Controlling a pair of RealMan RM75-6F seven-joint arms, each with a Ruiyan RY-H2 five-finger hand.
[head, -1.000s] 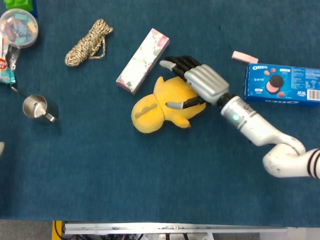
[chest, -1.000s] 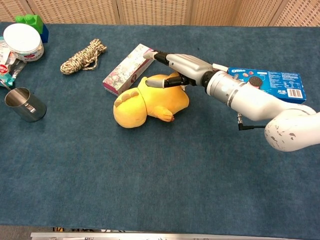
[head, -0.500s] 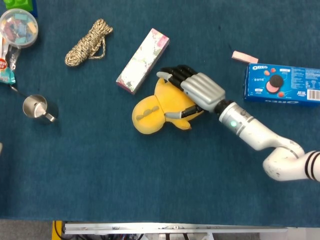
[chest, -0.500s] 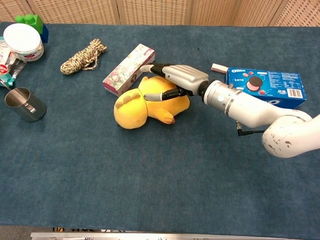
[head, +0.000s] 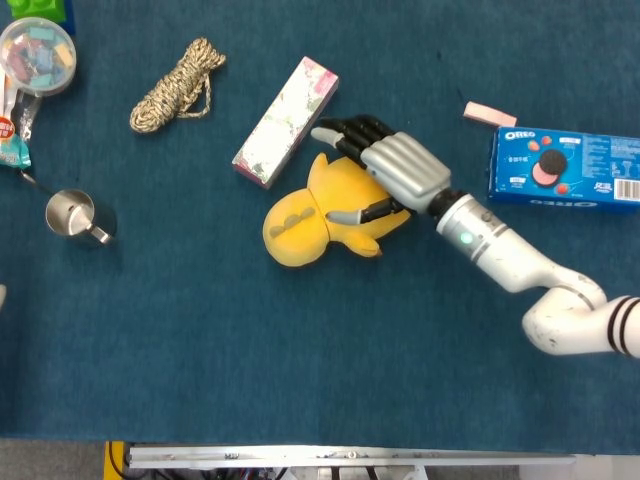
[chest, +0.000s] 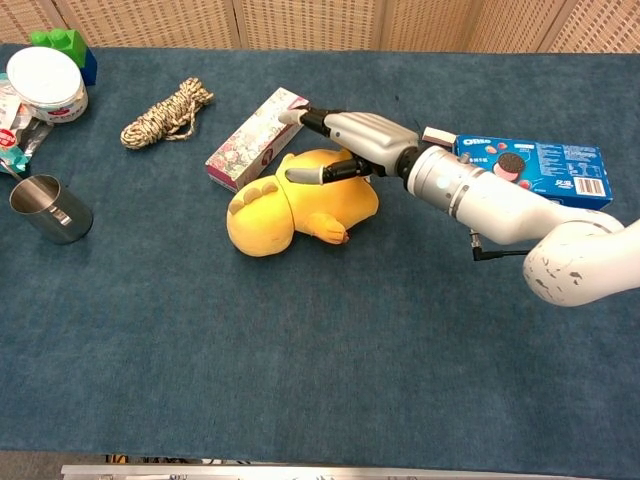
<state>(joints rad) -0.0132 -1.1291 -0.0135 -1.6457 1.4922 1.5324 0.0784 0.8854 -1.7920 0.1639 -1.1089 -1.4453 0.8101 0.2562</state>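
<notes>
We observed a table (chest: 300, 380) covered edge to edge in dark blue, short-pile cloth, whose texture showed a fine, even grain in the chest view. Behind its far edge stood a partition of tan woven-cane panels (chest: 300, 20), divided by pale upright strips. At the near edge, the head view showed a metal rail (head: 350, 457) with a short yellow fitting (head: 117, 455) at its left end, above a grey floor strip. Lighting was even and diffuse, casting only soft, short shadows.

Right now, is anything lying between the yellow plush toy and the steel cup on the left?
Nothing: in the head view only bare blue cloth stretches between the yellow plush toy and the steel cup.
</notes>
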